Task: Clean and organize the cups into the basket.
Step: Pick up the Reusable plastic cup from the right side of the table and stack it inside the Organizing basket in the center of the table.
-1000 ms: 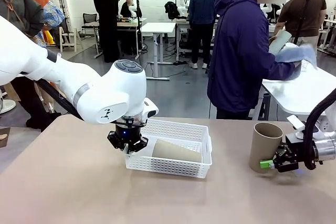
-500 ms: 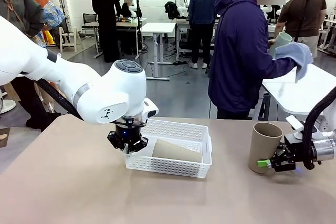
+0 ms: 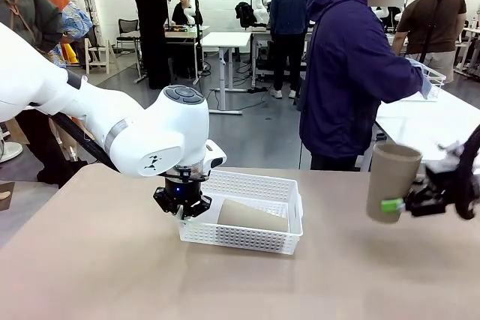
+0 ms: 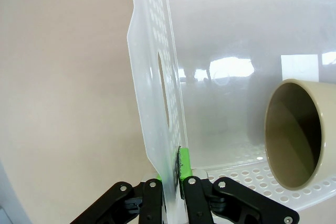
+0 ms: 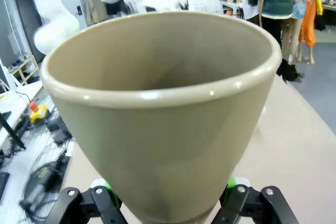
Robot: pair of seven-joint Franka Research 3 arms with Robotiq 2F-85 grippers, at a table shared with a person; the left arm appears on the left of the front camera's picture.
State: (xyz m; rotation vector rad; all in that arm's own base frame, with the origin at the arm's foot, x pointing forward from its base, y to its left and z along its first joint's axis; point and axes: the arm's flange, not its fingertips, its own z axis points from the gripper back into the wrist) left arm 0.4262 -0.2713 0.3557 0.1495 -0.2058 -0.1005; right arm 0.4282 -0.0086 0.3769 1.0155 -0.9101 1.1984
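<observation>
- The left gripper (image 3: 182, 204) is clamped tight on the short left end wall of the white perforated basket (image 3: 259, 183), one green pad inside and one outside, just beside the handle cutout; the basket sits on the counter (image 3: 97, 275)
- A tan-brown cup (image 3: 251, 216) lies on its side inside the basket, mouth toward the left gripper, apart from the clamped wall
- The right gripper (image 3: 397, 204) is spread partway around the lower wall of a second tan-brown cup (image 3: 391, 177), with a pad on either side; this cup is mouth-up, slightly tilted, at the counter's right side, well apart from the basket
</observation>
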